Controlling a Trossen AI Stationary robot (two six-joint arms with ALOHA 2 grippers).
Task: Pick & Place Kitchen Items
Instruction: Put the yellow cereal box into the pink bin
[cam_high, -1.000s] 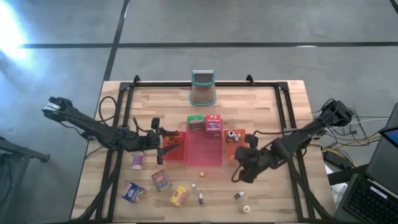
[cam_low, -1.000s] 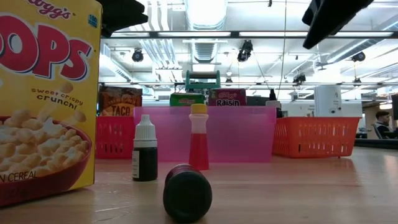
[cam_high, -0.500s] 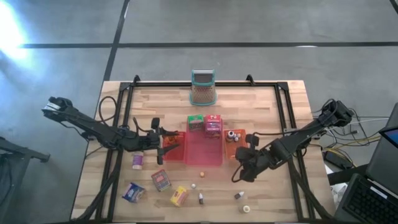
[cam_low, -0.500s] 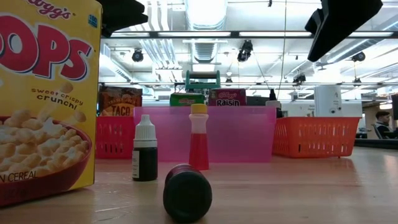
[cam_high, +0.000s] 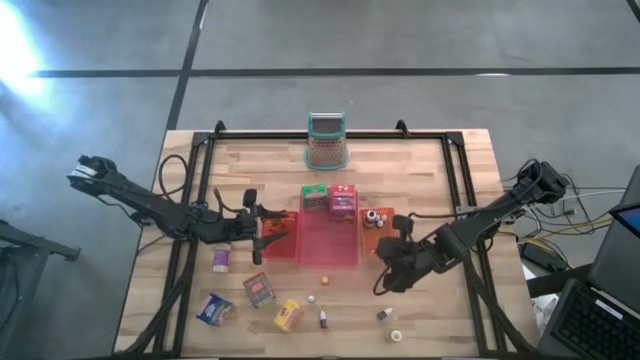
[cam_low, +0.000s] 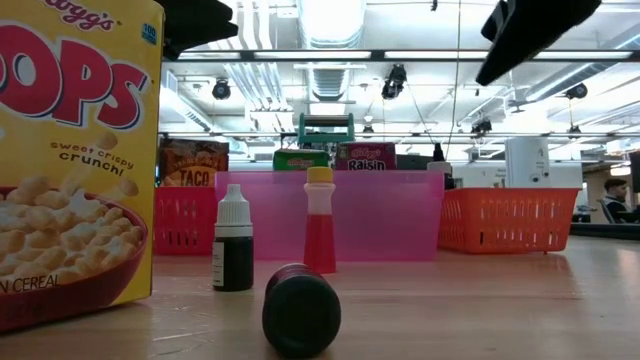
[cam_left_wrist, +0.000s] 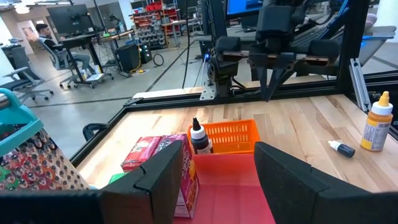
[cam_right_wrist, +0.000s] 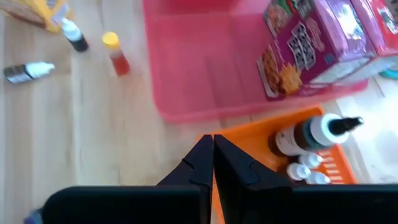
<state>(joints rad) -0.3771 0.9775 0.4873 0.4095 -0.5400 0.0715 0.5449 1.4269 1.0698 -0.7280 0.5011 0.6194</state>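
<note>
Orange tray (cam_right_wrist: 261, 155) under right end effector (cam_right_wrist: 210, 163), fingers pressed together, empty; left end effector (cam_left_wrist: 217, 168) spread above red tray (cam_left_wrist: 230, 186).

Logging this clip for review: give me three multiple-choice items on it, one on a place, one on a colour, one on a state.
1. Where does the teal-rimmed mesh holder stand?
A. at the table's far edge
B. inside the pink tray
C. beside the yellow cereal box

2. What colour is the cap of the red bottle?
A. white
B. yellow
C. black

3. How are the right gripper fingers?
A. wide open
B. shut on a bottle
C. shut, holding nothing

Answers: 1 A, the high view shows it beyond the pink tray. 2 B, plain in the low view. 3 C, the right wrist view shows them pressed together, empty.
</note>
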